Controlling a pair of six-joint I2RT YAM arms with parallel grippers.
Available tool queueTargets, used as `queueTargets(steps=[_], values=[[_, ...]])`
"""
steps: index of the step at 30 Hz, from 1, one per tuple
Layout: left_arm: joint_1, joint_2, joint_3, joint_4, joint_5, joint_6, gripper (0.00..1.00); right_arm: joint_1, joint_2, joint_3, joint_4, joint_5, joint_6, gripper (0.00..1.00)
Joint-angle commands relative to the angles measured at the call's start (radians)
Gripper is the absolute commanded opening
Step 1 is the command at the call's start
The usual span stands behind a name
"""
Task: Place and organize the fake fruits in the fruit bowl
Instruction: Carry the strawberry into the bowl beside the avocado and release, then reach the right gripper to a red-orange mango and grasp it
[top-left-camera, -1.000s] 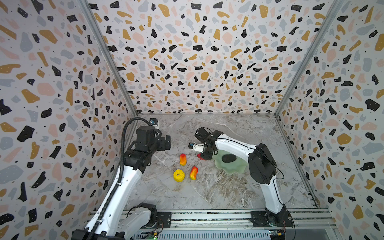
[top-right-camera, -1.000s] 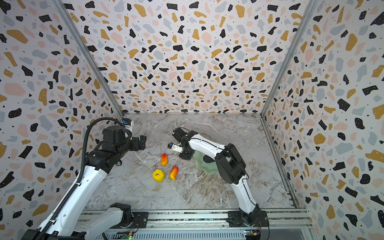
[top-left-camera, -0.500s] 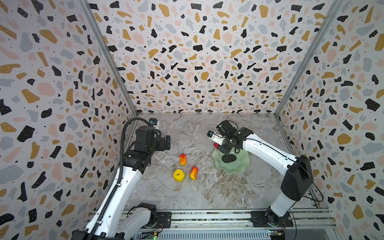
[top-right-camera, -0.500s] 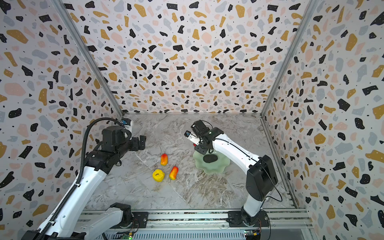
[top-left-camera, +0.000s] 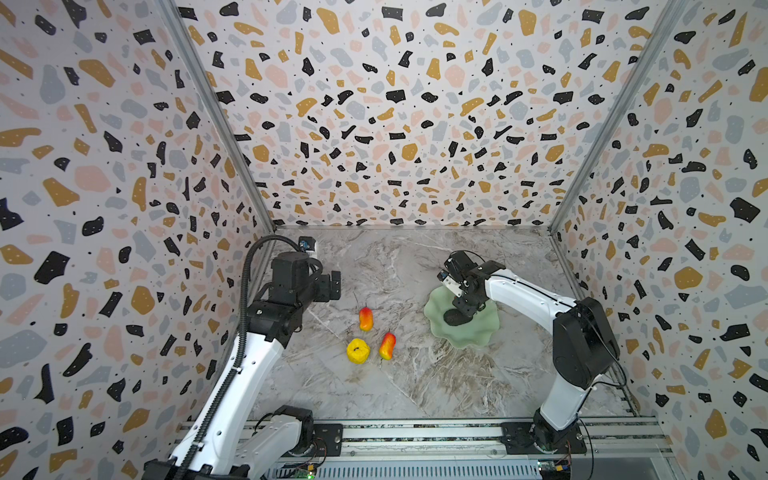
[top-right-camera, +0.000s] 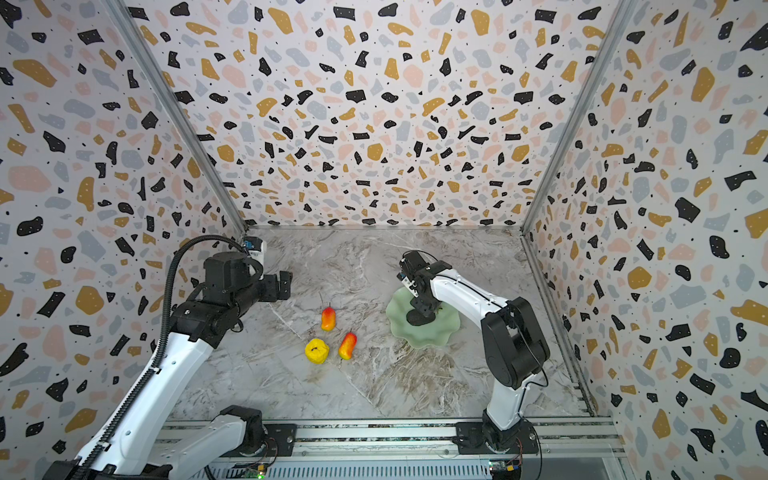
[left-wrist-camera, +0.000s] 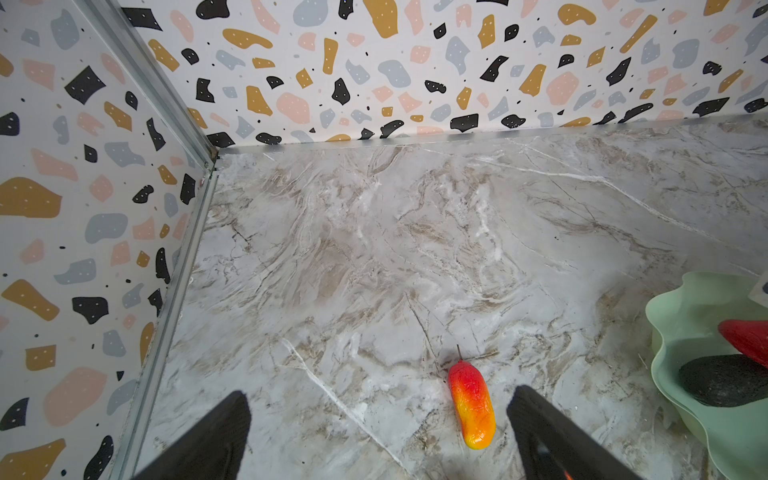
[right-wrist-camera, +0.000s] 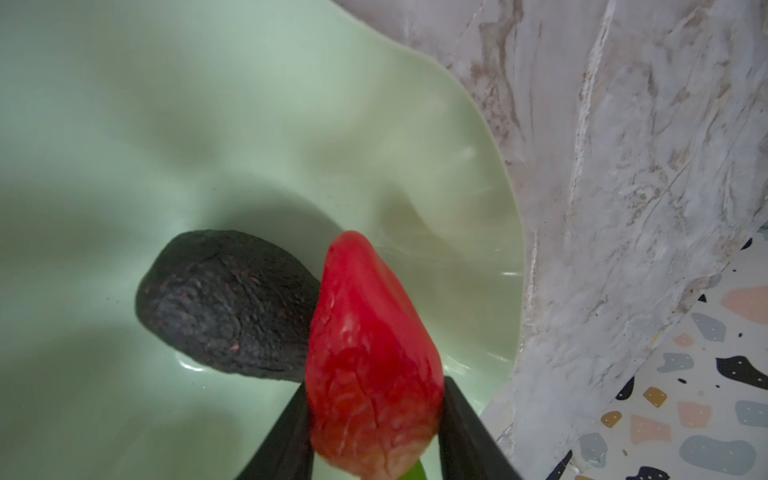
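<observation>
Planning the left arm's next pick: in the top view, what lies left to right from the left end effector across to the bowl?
left end effector → bumpy yellow fruit → nearer mango → fruit bowl. The farther mango overlaps the yellow fruit's span, so it is left out.

The right gripper (top-left-camera: 464, 306) has carried the shiny red plastic fruit (right-wrist-camera: 370, 357) from left of the wavy pale green bowl (top-left-camera: 478, 338) to over it, low beside the bumpy black avocado (right-wrist-camera: 224, 303).
</observation>
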Motion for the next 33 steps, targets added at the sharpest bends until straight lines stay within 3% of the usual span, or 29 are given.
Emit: queueTargets(steps=[1,10,13,19,24,33], values=[[-0.005,-0.018,-0.007,0.014,-0.010,0.018,1.00,-0.004,0.015,0.035,-0.017,0.032,0.031,0.53],[-0.005,-0.017,-0.009,0.014,-0.012,0.023,1.00,0.029,-0.009,0.087,-0.033,0.081,0.039,0.80],[-0.005,-0.018,-0.010,0.013,-0.014,0.020,0.99,0.075,-0.037,0.132,-0.043,0.087,0.035,0.85],[-0.005,-0.015,-0.008,0.013,-0.015,0.015,1.00,0.272,-0.121,0.137,0.069,-0.126,-0.051,1.00],[-0.005,-0.015,-0.007,0.012,-0.019,0.015,0.99,0.374,-0.122,0.081,0.209,-0.311,-0.039,0.99],[-0.005,-0.017,-0.006,0.010,-0.021,0.015,1.00,0.459,0.037,0.105,0.320,-0.359,0.090,0.99]])
